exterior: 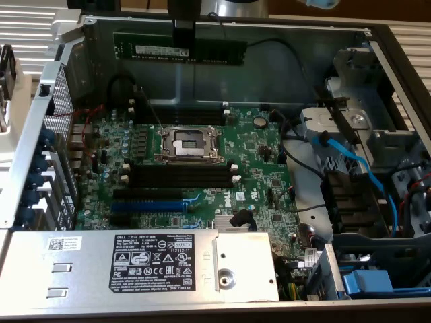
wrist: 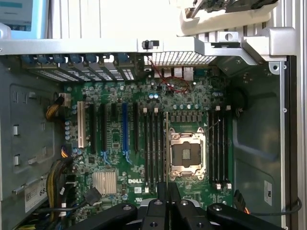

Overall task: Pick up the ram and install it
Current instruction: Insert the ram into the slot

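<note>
While the gripper [exterior: 184, 52] is clamped on the ram [exterior: 219, 52], the strip hangs level over the open computer case [exterior: 40, 134].
In the exterior view the ram sits at twelve o'clock from the CPU socket [exterior: 188, 142], held clear of the motherboard [exterior: 256, 161]. Its length runs from nine to three o'clock, with its white label [exterior: 158, 50] at nine o'clock of the gripper. Black memory slots [exterior: 182, 173] lie at six o'clock of the socket, and the blue expansion slot [exterior: 151, 203] at seven o'clock. In the wrist view the dark fingers stand close together above the board.
</note>
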Controlling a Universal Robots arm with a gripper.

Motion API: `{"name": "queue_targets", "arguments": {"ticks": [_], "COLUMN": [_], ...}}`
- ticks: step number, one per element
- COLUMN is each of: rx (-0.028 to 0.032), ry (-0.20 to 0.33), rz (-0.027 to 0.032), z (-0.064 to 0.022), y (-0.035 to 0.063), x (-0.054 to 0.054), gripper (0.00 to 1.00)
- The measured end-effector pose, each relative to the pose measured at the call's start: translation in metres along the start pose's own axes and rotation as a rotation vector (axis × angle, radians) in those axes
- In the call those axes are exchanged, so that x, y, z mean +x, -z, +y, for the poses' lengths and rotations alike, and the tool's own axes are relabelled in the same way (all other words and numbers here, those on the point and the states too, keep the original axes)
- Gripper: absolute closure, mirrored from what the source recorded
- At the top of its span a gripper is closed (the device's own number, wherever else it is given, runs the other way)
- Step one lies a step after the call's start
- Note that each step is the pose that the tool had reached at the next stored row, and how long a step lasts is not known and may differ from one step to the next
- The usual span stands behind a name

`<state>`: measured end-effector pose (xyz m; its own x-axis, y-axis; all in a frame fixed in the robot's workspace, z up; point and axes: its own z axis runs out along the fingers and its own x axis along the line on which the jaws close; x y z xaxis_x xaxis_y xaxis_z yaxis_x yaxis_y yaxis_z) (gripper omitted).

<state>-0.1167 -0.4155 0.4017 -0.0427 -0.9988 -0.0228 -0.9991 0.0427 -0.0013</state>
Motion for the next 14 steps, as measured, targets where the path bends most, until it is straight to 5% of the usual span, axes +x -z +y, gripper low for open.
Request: {"name": "queue_targets", "arguments": {"ticks": [14], "rx": [0.0062], "ry": [0.006], "rz": [-0.003], "z": [0.0012], "y": [-0.0059], "x": [0.0002], "gripper": [0.88]}}
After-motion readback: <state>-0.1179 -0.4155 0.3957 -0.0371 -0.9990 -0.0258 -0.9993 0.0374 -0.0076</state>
